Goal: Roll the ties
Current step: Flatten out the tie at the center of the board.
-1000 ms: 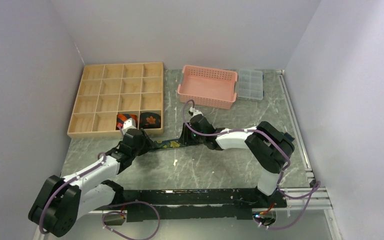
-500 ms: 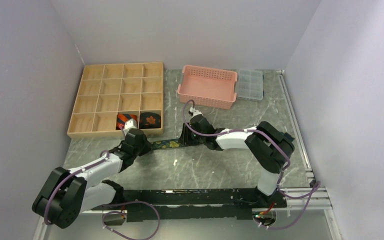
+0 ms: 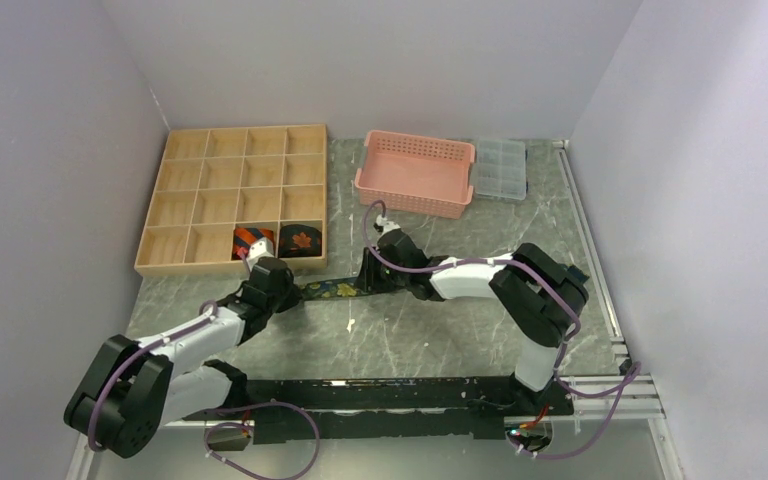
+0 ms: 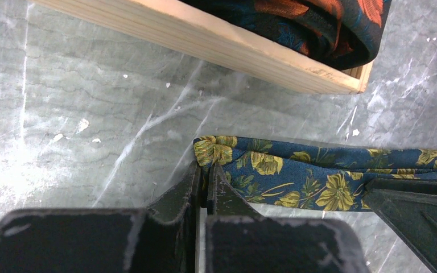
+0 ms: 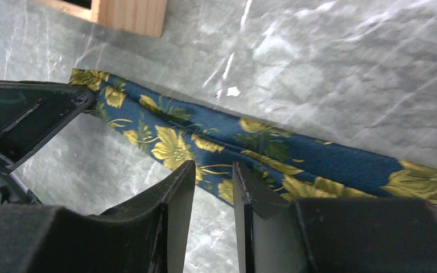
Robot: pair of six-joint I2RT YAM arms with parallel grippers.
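The left tool [image 4: 205, 170] is clamped on the left end of the floral tie [image 4: 318, 170]. The tie lies on the surface [image 4: 79, 114] roughly parallel to its near edge and runs rightward to the right tool [image 5: 213, 187], whose jaws stand slightly apart astride it.

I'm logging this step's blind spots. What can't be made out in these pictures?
Floral tie: far end under the right arm in the top view; cut by the frame edge in the right wrist view.
Left pincer: how much fabric it pinches; own fingers hide it, left wrist view.
Right pincer: whether it touches the tie; right wrist view unclear.
Leaf tie: cut off by the top edge, left wrist view.
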